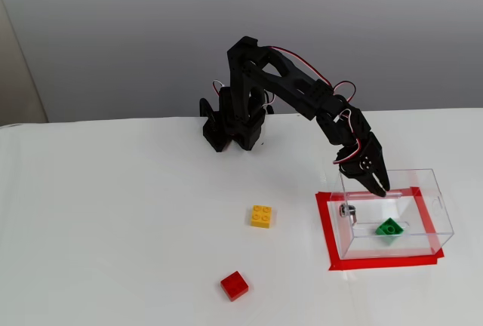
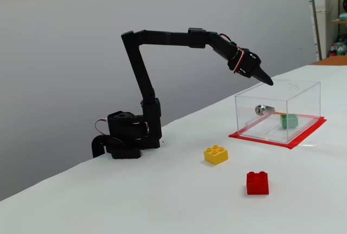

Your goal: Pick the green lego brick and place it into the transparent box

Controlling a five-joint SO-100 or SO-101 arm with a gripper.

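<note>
The green lego brick (image 1: 389, 227) lies on the floor of the transparent box (image 1: 444, 219), turned at an angle; in the other fixed view the green lego brick (image 2: 289, 121) shows through the clear wall of the box (image 2: 303, 94). My gripper (image 1: 380, 189) hangs just above the box's back rim, apart from the brick. In the side-on fixed view the gripper (image 2: 268, 82) is a single dark point over the box's back top edge. Its fingers are together with nothing between them.
A yellow brick (image 1: 261, 216) (image 2: 216, 154) and a red brick (image 1: 234, 285) (image 2: 257, 182) lie on the white table left of the box. Red tape (image 1: 324, 226) frames the box's footprint. The arm's base (image 1: 232, 126) stands at the back.
</note>
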